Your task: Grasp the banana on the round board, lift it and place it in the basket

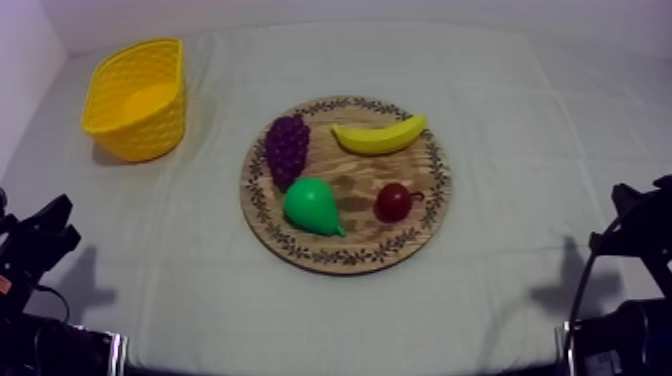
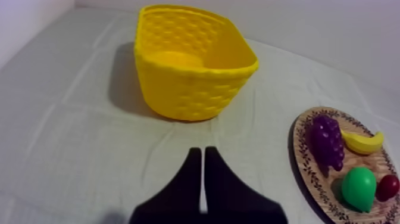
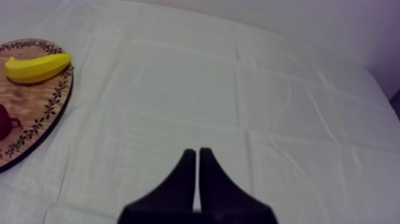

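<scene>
- black-fingered left gripper (image 2: 203,150) sits low at the near left edge of the table. its fingers are pressed together into a narrow wedge with nothing between them, and it points over bare cloth toward the basket.
- right gripper (image 3: 197,151) sits low at the near right edge in the same pose: fingers together as a thin wedge, gripping nothing, aimed across bare cloth with the board's rim off to one side.
- both arms are well apart from the board and the fruit.
- grey-white cloth (image 1: 520,150) covers the table and is lightly creased.
- round wooden board (image 1: 345,258) with a patterned rim lies mid-table, between the two arms.
- near half of the board: green pear (image 1: 312,206) on its side toward the top view's left, small red fruit (image 1: 393,202) near it on the right, the two apart.
- far half of the board: purple bunch of grapes (image 1: 287,148) just behind the pear; cannot tell whether they touch.
- banana (image 1: 380,136) lies flat on the board's far right part, along the rim, apart from the grapes. it is on the board, not in the basket.
- yellow basket (image 1: 140,130) stands upright at the far left of the table, well apart from the board, its bare yellow floor showing.
</scene>
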### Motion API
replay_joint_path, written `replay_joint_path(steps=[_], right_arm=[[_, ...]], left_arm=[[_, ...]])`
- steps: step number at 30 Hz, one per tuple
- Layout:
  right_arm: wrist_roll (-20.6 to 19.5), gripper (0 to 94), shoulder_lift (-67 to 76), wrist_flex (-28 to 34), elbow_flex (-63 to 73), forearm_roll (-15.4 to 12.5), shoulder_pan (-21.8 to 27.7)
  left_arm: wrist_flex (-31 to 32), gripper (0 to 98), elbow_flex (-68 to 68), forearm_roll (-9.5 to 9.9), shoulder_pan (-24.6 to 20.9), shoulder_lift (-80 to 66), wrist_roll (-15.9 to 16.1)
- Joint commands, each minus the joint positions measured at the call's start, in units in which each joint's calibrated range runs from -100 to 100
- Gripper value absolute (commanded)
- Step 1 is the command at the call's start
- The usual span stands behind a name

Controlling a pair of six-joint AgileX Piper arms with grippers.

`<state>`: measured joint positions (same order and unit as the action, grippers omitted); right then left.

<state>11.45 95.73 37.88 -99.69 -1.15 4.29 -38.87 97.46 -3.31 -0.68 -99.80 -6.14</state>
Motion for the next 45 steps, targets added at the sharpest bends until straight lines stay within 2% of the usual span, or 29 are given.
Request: replay_joint_path(steps=[1, 34, 38, 45], right_arm=[[0.00, 0.3, 0.02, 0.03, 0.03, 0.01, 0.00], [0.00, 0.3, 0.02, 0.03, 0.03, 0.01, 0.00], [0.00, 0.3, 0.02, 0.03, 0.03, 0.01, 0.00], [0.00, 0.3, 0.02, 0.03, 0.03, 0.01, 0.00]], left_arm=[[-0.02, 0.1, -0.03, 0.01, -0.01, -0.03, 0.01], [-0.02, 0.2, -0.03, 0.00, -0.01, -0.03, 0.33], [0.42, 2.3, 0.07, -0.21, -0.01, -0.03, 1.44], [5.07, 3.8, -1.13, -1.72, 1.51, 3.57, 5.61]])
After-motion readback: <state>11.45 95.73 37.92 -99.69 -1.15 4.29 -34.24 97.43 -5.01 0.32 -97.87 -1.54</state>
